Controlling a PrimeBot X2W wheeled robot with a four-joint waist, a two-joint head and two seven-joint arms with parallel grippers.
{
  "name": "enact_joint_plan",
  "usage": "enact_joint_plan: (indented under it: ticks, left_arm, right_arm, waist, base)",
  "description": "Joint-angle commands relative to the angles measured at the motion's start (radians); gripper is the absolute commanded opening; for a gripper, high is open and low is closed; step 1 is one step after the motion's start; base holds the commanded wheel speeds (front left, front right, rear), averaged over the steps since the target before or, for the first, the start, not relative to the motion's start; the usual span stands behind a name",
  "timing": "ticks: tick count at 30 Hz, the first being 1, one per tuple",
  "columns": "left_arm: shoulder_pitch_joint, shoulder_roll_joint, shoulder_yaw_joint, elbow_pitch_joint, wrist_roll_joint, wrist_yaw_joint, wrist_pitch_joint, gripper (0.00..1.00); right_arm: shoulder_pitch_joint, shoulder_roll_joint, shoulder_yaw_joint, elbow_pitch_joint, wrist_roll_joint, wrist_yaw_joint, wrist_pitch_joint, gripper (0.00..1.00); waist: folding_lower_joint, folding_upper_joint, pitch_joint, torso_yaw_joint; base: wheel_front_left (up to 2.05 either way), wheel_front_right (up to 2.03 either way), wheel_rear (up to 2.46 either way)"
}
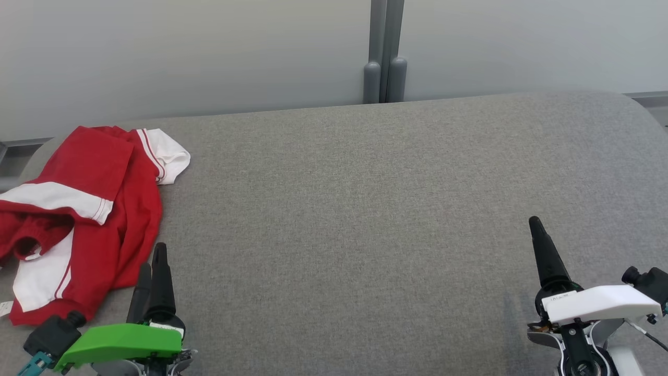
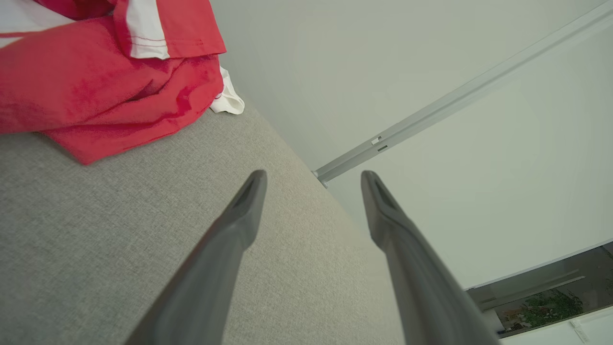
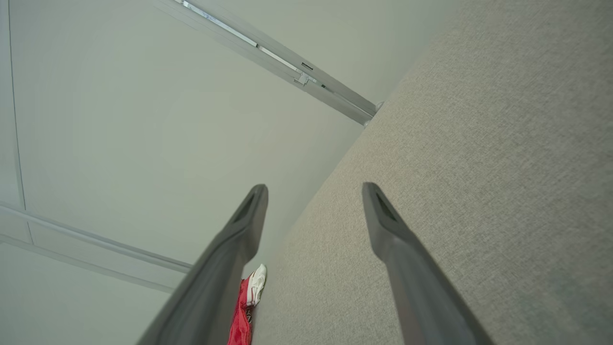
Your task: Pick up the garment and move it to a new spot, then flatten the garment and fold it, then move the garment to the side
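The crumpled red garment with white stripes lies at the left end of the grey fabric table, long axis running near-to-far, white cuff pointing far-right, just beside the left claw, which gapes empty, as does the right claw.

Red garment with white stripes, crumpled, partly folded over itself, lying at surface's far-left edge.

The left gripper had its fingers wide apart over the grey surface; the crumpled red-and-white garment lay clear of them, a pale wall behind.
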Motion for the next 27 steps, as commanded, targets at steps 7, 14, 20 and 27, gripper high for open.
enact_joint_plan:
  ticks: [7, 14, 20, 27]
  left_arm:
    - [0.017, 0.01, -0.008, -0.031, 0.181, 0.019, -0.029, 1.0]
    - [0.036, 0.026, -0.019, -0.031, 0.317, 0.032, -0.05, 1.0]
    - [0.051, 0.036, -0.036, -0.024, 0.411, 0.047, -0.066, 1.0]
    - [0.065, 0.039, -0.048, -0.015, 0.494, 0.062, -0.084, 1.0]
  right_arm:
    - [0.003, -0.007, 0.04, -0.04, -0.184, 0.0, -0.035, 1.0]
    - [0.01, -0.008, 0.073, -0.04, -0.328, 0.0, -0.06, 1.0]
    - [0.017, -0.009, 0.088, -0.045, -0.416, 0.0, -0.08, 1.0]
    - [0.024, -0.01, 0.108, -0.053, -0.509, 0.001, -0.103, 1.0]
  waist:
    - [-0.0001, 0.0, -0.003, 0.001]
    - [-0.0001, 0.0, -0.008, 0.002]
    - [-0.0001, 0.0, -0.012, 0.002]
    - [-0.0001, 0.0, -0.015, 0.002]
  base:
    - [0.0, 0.0, 0.0]
    - [0.0, 0.0, 0.0]
    - [0.0, 0.0, 0.0]
    - [0.0, 0.0, 0.0]
